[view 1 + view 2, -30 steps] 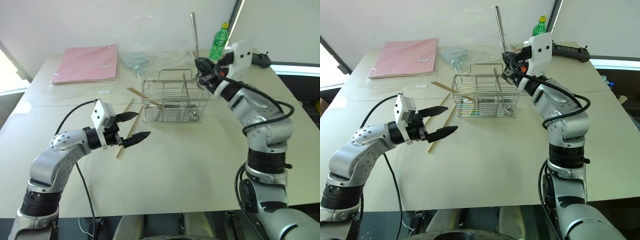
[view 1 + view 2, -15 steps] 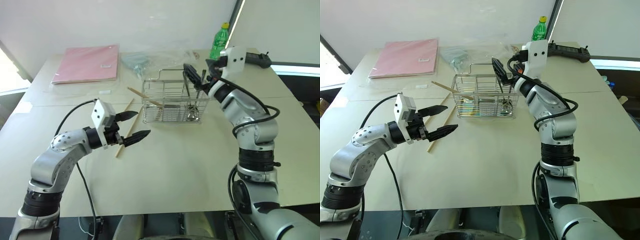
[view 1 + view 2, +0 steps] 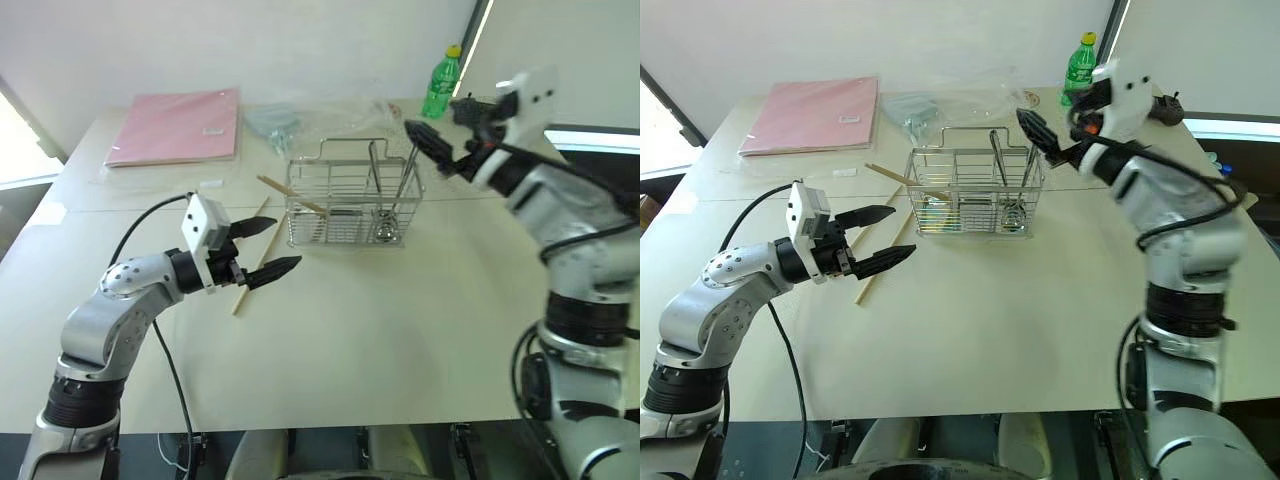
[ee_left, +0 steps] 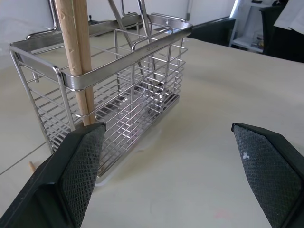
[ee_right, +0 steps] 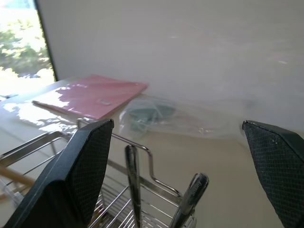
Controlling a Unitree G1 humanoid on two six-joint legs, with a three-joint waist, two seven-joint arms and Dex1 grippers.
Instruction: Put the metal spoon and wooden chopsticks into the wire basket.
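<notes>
Head-camera views are showing the small silver wire-grid basket (image 3: 352, 205) sitting mid-counter on the pale counter (image 3: 380, 330). A slim silver-grey metal spoon (image 3: 398, 200) is standing in its right end, bowl down, handle leaning up and right over the rim; a second slim utensil is standing beside it. Two pale tan wooden chopsticks are resting with their right ends inside the basket's left end, their long axes slanting up to the left past the rim. Two others are lying flat on the counter just left of the basket, running near-to-far. The left claw (image 3: 268, 248) is hovering wide and empty over those loose sticks. The right claw (image 3: 440, 152) is hanging wide and empty above the basket's right end. A pink flat folder (image 3: 176, 126), a crumpled clear plastic bag (image 3: 275, 122) and a green plastic bottle (image 3: 440, 80) are far back.

Left wrist view: the black fingers (image 4: 78, 166) are gaping wide near the basket's end, the propped chopsticks leaning on its rim.

Right wrist view: the fingers are spread wide above the two metal handles.

Judging by looks, each loose chopstick is light, stiff and apt to roll; pinching it mid-length, across its long axis, seems safest.
</notes>
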